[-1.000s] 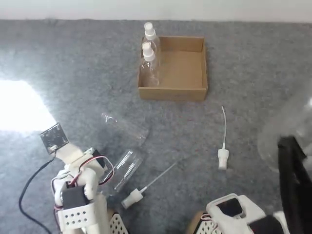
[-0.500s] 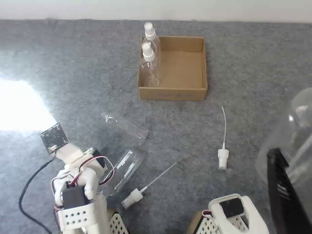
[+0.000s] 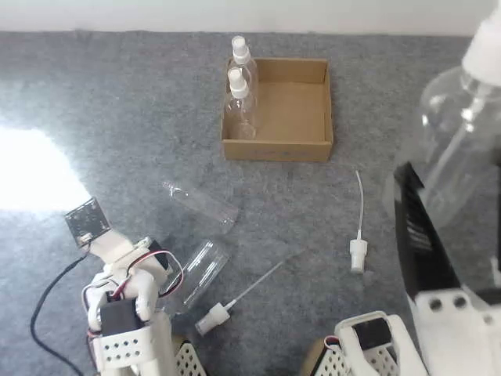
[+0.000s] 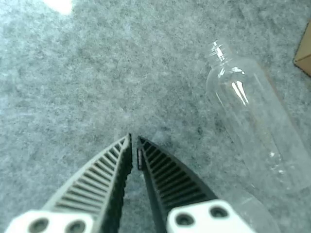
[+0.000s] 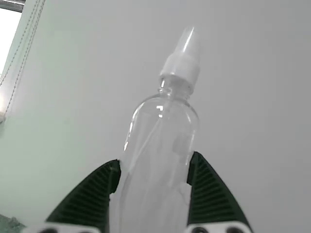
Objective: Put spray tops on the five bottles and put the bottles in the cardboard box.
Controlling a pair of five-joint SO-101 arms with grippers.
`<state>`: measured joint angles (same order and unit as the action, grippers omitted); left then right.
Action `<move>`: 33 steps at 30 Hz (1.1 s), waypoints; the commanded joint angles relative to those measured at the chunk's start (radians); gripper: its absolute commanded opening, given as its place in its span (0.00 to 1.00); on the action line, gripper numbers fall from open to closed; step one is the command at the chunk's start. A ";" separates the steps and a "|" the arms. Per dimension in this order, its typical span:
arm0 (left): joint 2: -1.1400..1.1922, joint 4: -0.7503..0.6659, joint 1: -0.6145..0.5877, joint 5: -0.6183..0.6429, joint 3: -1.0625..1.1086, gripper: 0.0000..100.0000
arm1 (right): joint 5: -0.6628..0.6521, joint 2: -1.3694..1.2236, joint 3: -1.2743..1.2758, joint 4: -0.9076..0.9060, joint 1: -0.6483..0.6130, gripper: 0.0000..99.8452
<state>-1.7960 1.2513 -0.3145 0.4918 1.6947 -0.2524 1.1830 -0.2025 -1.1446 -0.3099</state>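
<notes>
Now pinching a clear plastic bottle with white spray top (image 5: 160,131) in the right claw (image 5: 153,167), neck past the tips. Pressed together over at the left claw (image 4: 134,141), uncapped clear bottle (image 4: 252,121) lying just beside.

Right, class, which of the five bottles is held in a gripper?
The capped bottle clamped in the right gripper. Two other spray-topped bottles stand in the cardboard box; two uncapped bottles lie on the table.
</notes>
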 commanded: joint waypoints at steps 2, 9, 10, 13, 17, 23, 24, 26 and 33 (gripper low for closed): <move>-0.009 0.006 -0.002 0.012 -0.010 0.01 | -0.011 0.088 0.333 0.288 0.008 0.02; -0.009 0.006 -0.002 0.012 -0.010 0.01 | -0.003 0.120 0.652 0.590 0.136 0.02; -0.009 0.006 -0.002 0.012 -0.010 0.01 | -0.003 0.120 0.697 0.636 0.159 0.02; -0.009 0.006 -0.002 0.012 -0.010 0.01 | -0.002 0.120 0.829 0.765 0.200 0.02; -0.009 0.006 -0.002 0.012 -0.010 0.01 | -0.002 0.120 0.961 0.891 0.211 0.02; -0.009 0.006 -0.002 0.012 -0.010 0.01 | -0.002 0.076 1.099 1.043 0.217 0.02; -0.009 0.006 -0.002 0.012 -0.010 0.01 | -0.002 0.050 1.114 1.066 0.234 0.02; -0.009 0.006 -0.002 0.012 -0.010 0.01 | -0.002 -0.022 1.138 1.132 0.266 0.02; -0.009 0.006 -0.002 0.012 -0.010 0.01 | 0.011 -0.352 1.165 1.408 0.387 0.02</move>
<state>-1.7960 1.2513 -0.3145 0.4918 1.6947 -0.2524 0.9912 0.9789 0.1151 0.0199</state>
